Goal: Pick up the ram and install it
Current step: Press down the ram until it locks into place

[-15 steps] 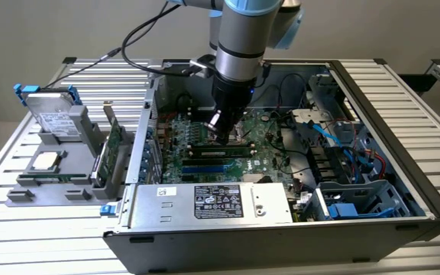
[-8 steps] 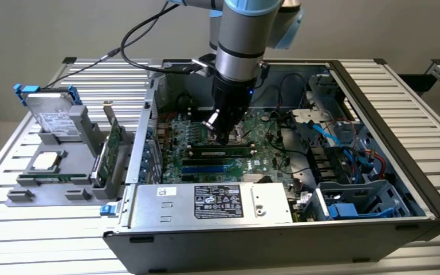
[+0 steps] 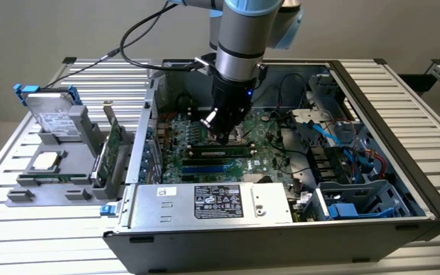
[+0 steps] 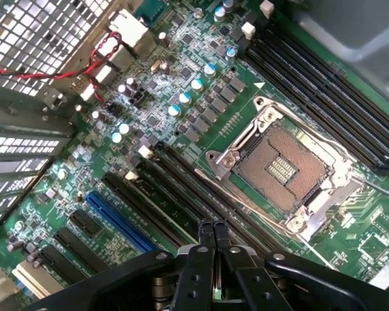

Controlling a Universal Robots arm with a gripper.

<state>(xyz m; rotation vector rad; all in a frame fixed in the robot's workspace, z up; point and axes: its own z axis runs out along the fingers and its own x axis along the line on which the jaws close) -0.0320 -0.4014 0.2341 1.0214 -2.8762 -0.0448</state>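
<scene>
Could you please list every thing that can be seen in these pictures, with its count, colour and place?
computer case: one, dark grey, lying open on the slatted table.
slatted table: one, silver, under everything.
motherboard: one, green, on the floor of the case.
ram: two sticks, green with black chips, one lying along a slot on the motherboard, just below the gripper, the other at the front of the holder tray.
CPU socket: one, silver frame, empty, between the two banks of black slots.
power supply: one, silver with a black label, at the case's near side.
holder tray: one, grey, on the exterior view's left.
hard drive: one, silver with blue clips, upright in the tray.
expansion card: one, green, upright in the tray.
gripper: one, black, shut, above the slots.
</scene>
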